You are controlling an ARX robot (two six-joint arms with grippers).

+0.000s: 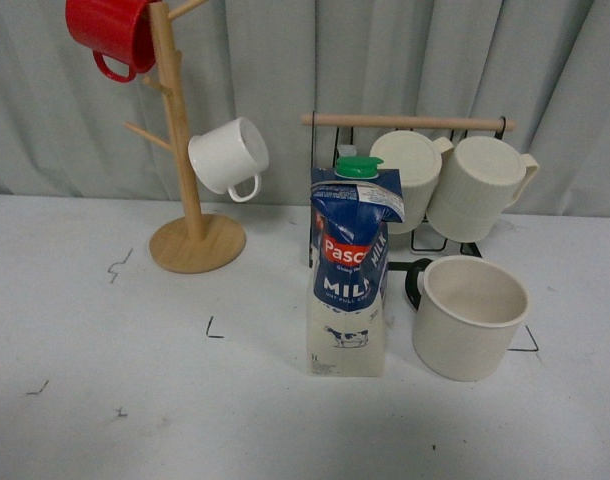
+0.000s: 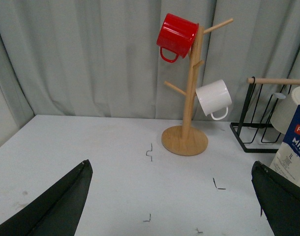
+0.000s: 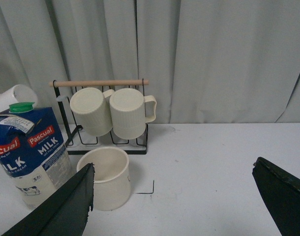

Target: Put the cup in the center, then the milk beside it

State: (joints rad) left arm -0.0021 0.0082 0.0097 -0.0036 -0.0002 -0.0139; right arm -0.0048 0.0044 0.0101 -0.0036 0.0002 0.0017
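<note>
Here both pincers, left (image 2: 172,196) and right (image 3: 172,196), hover low, spread wide and empty.

The only readable lettering stands on the tall gable-top milk carton with a dark blue upper part, cream lower part and green screw cap (image 1: 349,270). In the front view its red label shows white letters "Pasc", the rest turning away around the corner, with large white "MIL" beneath it on the blue and "MILK" running up the side panel; smaller print below is too fine to read. In the right wrist view the same carton (image 3: 29,152) carries "Pascual" in full on red labels and "MILK" in white on two faces. In the left wrist view its visible corner (image 2: 293,147) shows "Pa", "MILK" and "1L".
</note>
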